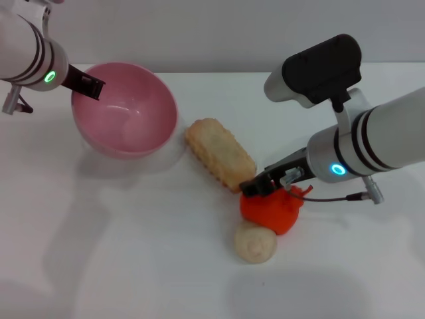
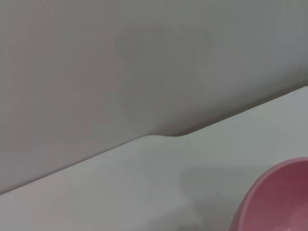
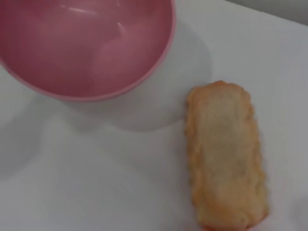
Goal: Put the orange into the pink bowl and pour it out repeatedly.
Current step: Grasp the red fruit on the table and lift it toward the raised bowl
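Note:
The pink bowl (image 1: 126, 111) is held empty above the back left of the white table, tipped a little toward me; it also shows in the left wrist view (image 2: 281, 199) and the right wrist view (image 3: 86, 48). My left gripper (image 1: 87, 84) is shut on its left rim. At the front right, the orange (image 1: 271, 210) rests against a beige ball. My right gripper (image 1: 272, 182) sits on top of the orange, with its fingers part open over the fruit's upper part.
A long beige bread-like toy (image 1: 220, 154) (image 3: 224, 154) lies between the bowl and the orange. The beige ball (image 1: 255, 243) touches the orange's near side. The table's back edge and a grey wall (image 2: 144, 72) are behind the bowl.

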